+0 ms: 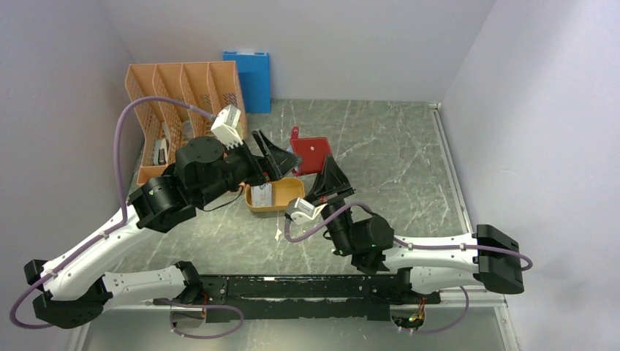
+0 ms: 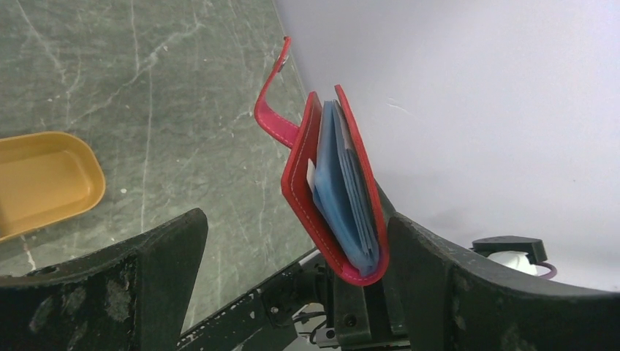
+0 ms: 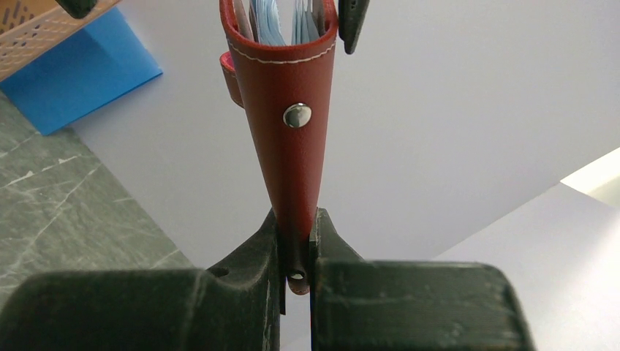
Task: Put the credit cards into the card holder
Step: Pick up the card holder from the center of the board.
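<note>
Card holder (image 3: pixel 289 146), dark red bifold leather with pale blue-grey pockets, stands upright above the middle of the grey marbled counter (image 1: pixel 395 146); right gripper (image 3: pixel 296 248) pinches its narrow lower end; left gripper (image 2: pixel 294 223) is spread wide beside it; a pale credit card (image 1: pixel 263 193) lies in the orange oval tray (image 1: pixel 256 208); a firm pinch and edge-first insertion seem best.

The right wrist view's top edge is cutting off the card holder (image 3: pixel 292 161); the left wrist view's left edge is cropping the orange tray (image 2: pixel 51 183).
</note>
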{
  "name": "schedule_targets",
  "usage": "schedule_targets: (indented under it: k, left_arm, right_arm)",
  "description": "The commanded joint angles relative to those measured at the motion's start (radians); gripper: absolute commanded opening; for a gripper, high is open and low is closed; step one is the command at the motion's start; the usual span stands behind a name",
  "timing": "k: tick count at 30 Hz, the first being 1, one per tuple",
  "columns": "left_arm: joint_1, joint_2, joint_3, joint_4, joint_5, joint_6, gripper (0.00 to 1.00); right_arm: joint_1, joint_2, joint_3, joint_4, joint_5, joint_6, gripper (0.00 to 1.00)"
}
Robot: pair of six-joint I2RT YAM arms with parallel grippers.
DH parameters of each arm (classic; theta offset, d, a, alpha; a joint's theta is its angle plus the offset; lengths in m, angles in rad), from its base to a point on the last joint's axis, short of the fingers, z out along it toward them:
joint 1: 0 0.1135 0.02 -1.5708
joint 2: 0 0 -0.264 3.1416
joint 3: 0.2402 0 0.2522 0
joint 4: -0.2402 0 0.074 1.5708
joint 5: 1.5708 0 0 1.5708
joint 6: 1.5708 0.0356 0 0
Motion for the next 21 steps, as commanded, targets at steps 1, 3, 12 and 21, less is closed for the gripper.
schedule_targets:
  k: [1, 3, 12, 21]
  left_arm:
    - [0.004, 0.001, 0.007, 0.046, 0.052, -0.043, 0.97]
    - [0.004, 0.025, 0.022, 0.053, 0.067, -0.069, 0.96]
    - [0.004, 0.028, 0.006, 0.095, 0.085, -0.107, 0.65]
    - [0.004, -0.023, -0.041, 0.120, 0.035, -0.071, 0.05]
  right_arm:
    - [0.025, 0.008, -0.008, 0.123, -0.032, -0.071, 0.00]
    - [0.031, 0.022, -0.005, 0.143, -0.038, -0.081, 0.00]
    - [0.033, 0.034, -0.002, 0.153, -0.034, -0.096, 0.00]
    - [0.068, 0.083, 0.112, -0.006, 0.120, 0.009, 0.29]
